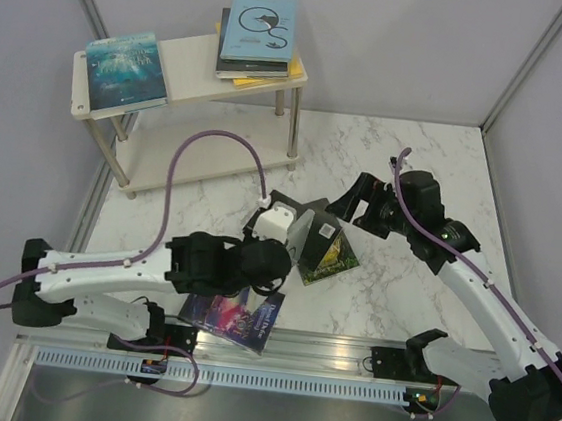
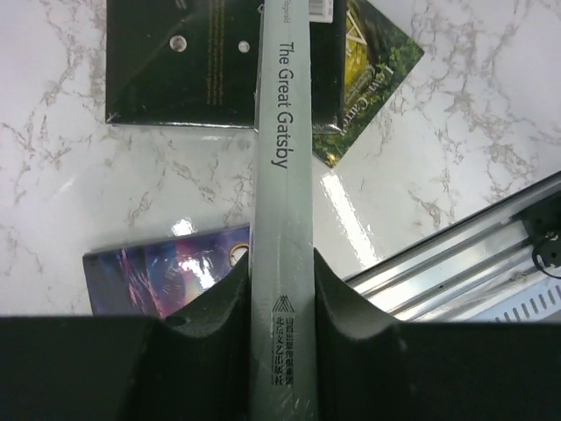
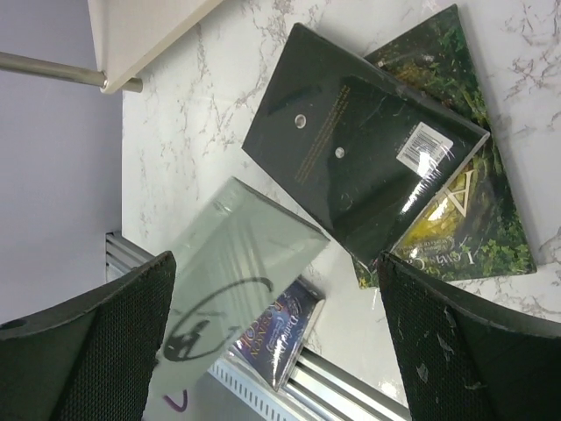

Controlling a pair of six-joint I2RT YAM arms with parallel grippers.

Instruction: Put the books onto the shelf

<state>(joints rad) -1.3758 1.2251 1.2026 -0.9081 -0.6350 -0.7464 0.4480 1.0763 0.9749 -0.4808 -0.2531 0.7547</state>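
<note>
My left gripper (image 2: 280, 263) is shut on a pale grey-green book (image 2: 282, 132), spine up, titled The Great Gatsby; the top view shows it held on edge (image 1: 280, 219) above the table's middle. A black book (image 1: 308, 236) lies partly over a green-gold book (image 1: 331, 261). A purple galaxy book (image 1: 235, 316) sits at the near edge under the left arm. My right gripper (image 1: 346, 209) hangs open just right of the held book, nothing between its fingers (image 3: 465, 351). The shelf (image 1: 192, 55) at the far left carries a teal book (image 1: 125, 71) and a stack topped by a light blue book (image 1: 260, 27).
The shelf's lower board (image 1: 206, 157) and thin metal legs (image 1: 293, 121) stand close behind the arms. A metal rail (image 1: 327, 351) runs along the near table edge. Grey walls close off the left, back and right sides.
</note>
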